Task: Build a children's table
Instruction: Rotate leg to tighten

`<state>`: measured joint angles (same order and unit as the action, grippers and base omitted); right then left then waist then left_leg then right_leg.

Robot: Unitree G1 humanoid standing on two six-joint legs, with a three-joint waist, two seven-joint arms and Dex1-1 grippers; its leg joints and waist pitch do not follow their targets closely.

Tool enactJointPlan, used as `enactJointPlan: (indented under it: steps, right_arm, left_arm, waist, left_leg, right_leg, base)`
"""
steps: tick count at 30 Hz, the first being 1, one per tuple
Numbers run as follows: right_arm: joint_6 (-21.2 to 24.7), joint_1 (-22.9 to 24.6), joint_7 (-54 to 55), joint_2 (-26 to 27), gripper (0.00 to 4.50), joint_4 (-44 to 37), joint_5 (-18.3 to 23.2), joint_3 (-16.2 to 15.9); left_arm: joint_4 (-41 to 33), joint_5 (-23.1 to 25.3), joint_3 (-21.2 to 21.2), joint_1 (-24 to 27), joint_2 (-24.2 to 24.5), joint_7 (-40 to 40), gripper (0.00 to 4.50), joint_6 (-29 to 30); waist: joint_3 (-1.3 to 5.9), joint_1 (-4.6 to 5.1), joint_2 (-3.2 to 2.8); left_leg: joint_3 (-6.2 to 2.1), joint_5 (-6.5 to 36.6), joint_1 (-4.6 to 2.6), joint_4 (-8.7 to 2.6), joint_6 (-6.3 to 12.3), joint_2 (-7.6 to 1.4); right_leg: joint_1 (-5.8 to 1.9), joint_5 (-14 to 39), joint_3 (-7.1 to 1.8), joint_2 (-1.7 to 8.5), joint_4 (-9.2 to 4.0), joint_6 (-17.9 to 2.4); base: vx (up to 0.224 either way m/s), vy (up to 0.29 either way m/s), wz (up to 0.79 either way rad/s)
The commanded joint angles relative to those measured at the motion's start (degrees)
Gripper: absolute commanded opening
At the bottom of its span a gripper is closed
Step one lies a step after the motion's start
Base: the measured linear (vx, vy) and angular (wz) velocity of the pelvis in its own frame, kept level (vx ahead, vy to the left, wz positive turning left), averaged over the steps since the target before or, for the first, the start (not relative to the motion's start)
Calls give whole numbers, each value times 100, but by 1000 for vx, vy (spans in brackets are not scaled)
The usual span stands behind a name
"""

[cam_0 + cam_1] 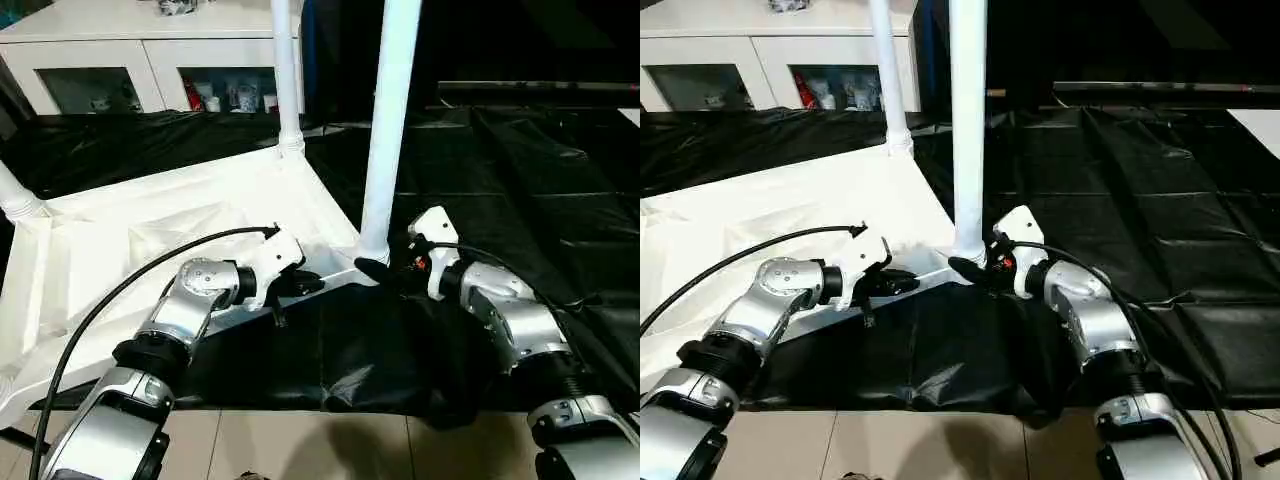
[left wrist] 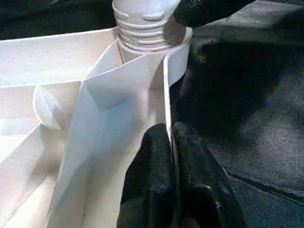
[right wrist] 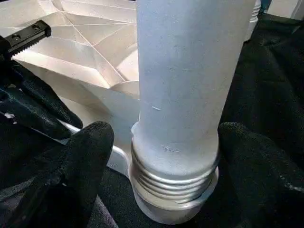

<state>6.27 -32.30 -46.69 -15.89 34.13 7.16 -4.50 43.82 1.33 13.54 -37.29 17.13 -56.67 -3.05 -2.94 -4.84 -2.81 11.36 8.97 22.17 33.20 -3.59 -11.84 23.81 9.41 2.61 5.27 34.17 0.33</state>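
**Leg standing in the near corner socket**

I see the white tabletop (image 1: 150, 230) lying underside up on the black sheet (image 1: 520, 180), with three legs standing in its corner sockets. My left tool (image 2: 171, 137) is pinched together on the tabletop's near edge wall. My right tool (image 3: 164, 156) stands apart, one finger on each side of the near leg (image 1: 385, 130) just above its threaded base, not pressing it.

The white plastic tabletop (image 1: 150, 225) lies upside down, ribbed underside up, with three tapered white legs standing upright in its round corner sockets: the near leg (image 1: 388, 120), the far leg (image 1: 286, 70) and the left-corner leg (image 1: 15, 195).
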Motion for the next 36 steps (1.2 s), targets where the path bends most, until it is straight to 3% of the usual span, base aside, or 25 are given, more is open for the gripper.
enactJointPlan:
  steps: [1, 10, 15, 20, 21, 24, 27, 31, 32, 36]
  right_arm:
    - [52, -124, -96, 30, 348, 54, 44, -62]
    - [-44, -256, 77, 102, 283, 318, -49, -11]
    - [-56, -211, 199, 182, 249, 379, -53, 9]
    - [-73, -51, 1320, 565, 245, 534, 30, 419]
    - [-23, 80, 2156, 849, 244, 568, 29, 644]
    - [-13, 196, 3009, 1164, 237, 623, -33, 797]
    - [-127, 195, 3784, 1603, 236, 712, -240, 763]
    - [-338, 197, 3703, 1800, 236, 665, -258, 679]
    - [-394, 202, 3651, 1836, 290, 646, -251, 662]
    - [-585, 142, 3428, 1851, 322, 561, -162, 585]
  left_arm:
    - [-6, 49, 92, -31, 40, -168, 0, -37]
    - [76, 76, 104, -66, 56, -214, 0, -45]
    - [150, 85, 66, -115, 11, -105, 0, 53]
    - [356, 152, -27, -291, -191, 433, 0, 361]
    - [525, 198, -98, -420, -376, 902, 0, 478]
    - [747, 271, -189, -581, -631, 1621, 0, 599]
    - [902, 331, -184, -711, -930, 2126, 0, 630]
    - [869, 360, -125, -713, -1035, 2124, 0, 605]
    - [862, 370, -109, -714, -1052, 2120, 0, 588]
    - [780, 405, -15, -624, -1024, 1809, 0, 379]
  waist:
    - [444, 4, -1]
    - [440, 16, -45]
    - [434, 17, -23]
    - [401, 39, -31]
    - [392, 59, -60]
    - [380, 69, -58]
    - [374, 89, -97]
    - [384, 80, -86]
    - [384, 82, -84]
    - [385, 104, -78]
  left_leg:
    - [-44, 1405, -117, -322, 210, -84]
    - [-51, 1539, -129, -335, 130, -87]
    - [-49, 1577, -129, -338, 132, -84]
    - [-56, 1802, -150, -369, 11, -79]
    - [-53, 1903, -167, -376, -39, -71]
    - [-80, 2074, -200, -405, -148, -62]
    - [-96, 2328, -210, -427, -180, -55]
    - [-106, 2365, -196, -436, -133, -45]
    - [-108, 2354, -185, -436, -101, -42]
    - [-123, 2286, -139, -458, -42, -44]
  right_leg:
    - [-317, 672, -123, 203, -320, -1484]
    - [-314, 784, -117, 193, -332, -1459]
    - [-311, 862, -117, 197, -338, -1454]
    - [-269, 1431, -136, 216, -400, -1307]
    - [-236, 1622, -144, 215, -428, -1245]
    - [-218, 1968, -126, 208, -485, -1071]
    - [-204, 2162, -122, 204, -527, -980]
    - [-217, 2136, -123, 212, -541, -904]
    - [-224, 2123, -123, 213, -536, -898]
    - [-252, 2099, -111, 223, -530, -867]
  base:
    - [0, 0, 0]
    - [0, 0, 0]
    - [0, 0, 0]
    - [0, 0, 0]
    - [0, 0, 0]
    - [0, 0, 0]
    - [0, 0, 0]
    - [0, 0, 0]
    - [0, 0, 0]
    - [0, 0, 0]
